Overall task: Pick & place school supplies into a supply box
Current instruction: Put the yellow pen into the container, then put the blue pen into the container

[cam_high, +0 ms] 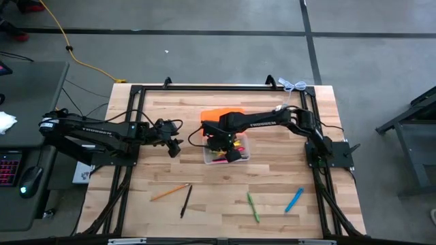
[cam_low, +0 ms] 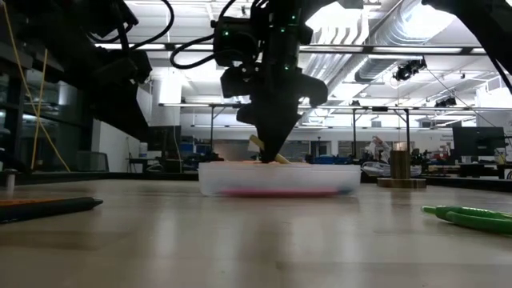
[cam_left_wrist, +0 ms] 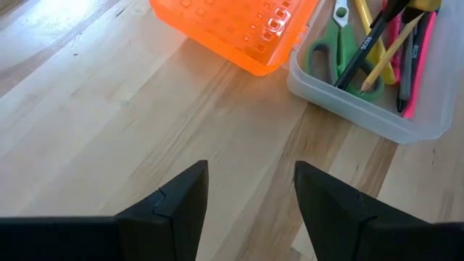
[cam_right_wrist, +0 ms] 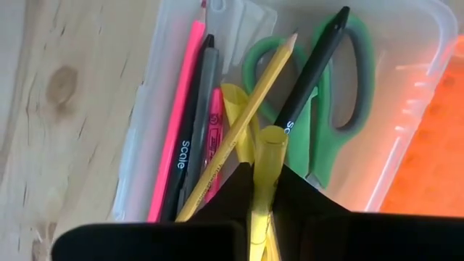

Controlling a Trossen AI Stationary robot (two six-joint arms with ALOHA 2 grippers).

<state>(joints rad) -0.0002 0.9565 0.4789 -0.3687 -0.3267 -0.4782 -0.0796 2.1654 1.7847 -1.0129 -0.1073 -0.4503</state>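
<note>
The clear supply box (cam_high: pixel 227 152) sits mid-table with its orange lid (cam_high: pixel 216 117) open toward the far edge. Inside lie green-handled scissors (cam_right_wrist: pixel 341 87), a pink pen (cam_right_wrist: pixel 177 123), a yellow pencil (cam_right_wrist: pixel 246 116) and black pens (cam_right_wrist: pixel 308 76). My right gripper (cam_high: pixel 229 145) points down into the box, shut on a yellow marker (cam_right_wrist: pixel 267 156). My left gripper (cam_left_wrist: pixel 250 192) hovers open, left of the box. An orange pencil (cam_high: pixel 170 192), a black pen (cam_high: pixel 186 201), a green marker (cam_high: pixel 253 207) and a blue marker (cam_high: pixel 293 200) lie flat near the table's near edge. My right gripper pinches the yellow marker (cam_right_wrist: pixel 262 181) between its two fingers, coming from above and pointing down into the box (cam_low: pixel 276 178). The marker's rounded end (cam_right_wrist: pixel 272 138) shows just past the fingertips, over the pens and scissors. Whether it rests on them, I cannot tell.
Bare wood lies to the box's left under my left gripper and along the table's near side between the loose supplies. The open orange lid (cam_left_wrist: pixel 239 32) lies flat on the far side of the box. A dark frame (cam_high: pixel 136 92) borders the table.
</note>
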